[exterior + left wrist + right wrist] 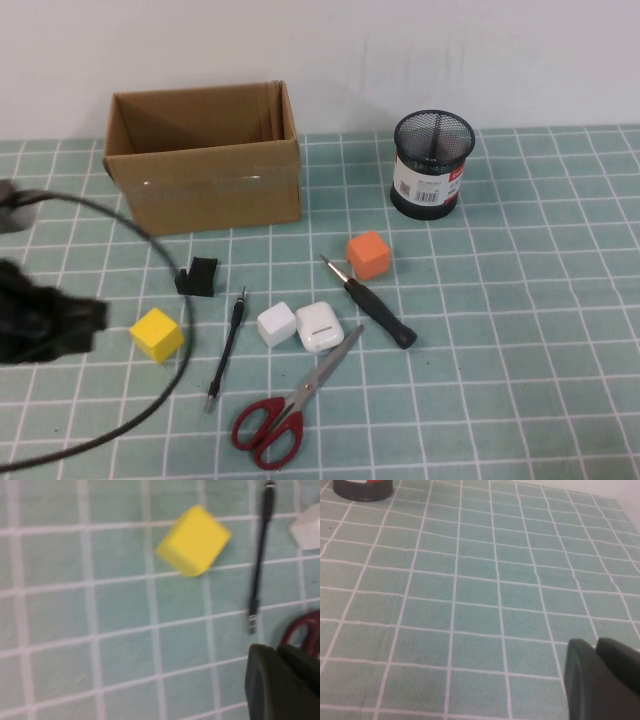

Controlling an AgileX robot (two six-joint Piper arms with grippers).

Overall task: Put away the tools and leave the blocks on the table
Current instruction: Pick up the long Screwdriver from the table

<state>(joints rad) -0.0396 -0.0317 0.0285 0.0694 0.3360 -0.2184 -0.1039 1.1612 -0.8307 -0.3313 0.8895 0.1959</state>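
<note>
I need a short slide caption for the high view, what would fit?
Scissors, screwdriver and rod tool lie among blocks, before box and mesh cup.

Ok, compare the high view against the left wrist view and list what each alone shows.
Only the high view: cardboard box, mesh pen cup, orange block, screwdriver, black bracket; the right gripper is out of sight.
Only the left wrist view: the left gripper, shut, close up above the tiles.
Both: yellow block, thin rod tool, red scissors, tiled table.

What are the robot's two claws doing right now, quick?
Left gripper: shut, holding nothing, above the table near the yellow block.
Right gripper: shut, holding nothing, over bare tiles.
</note>
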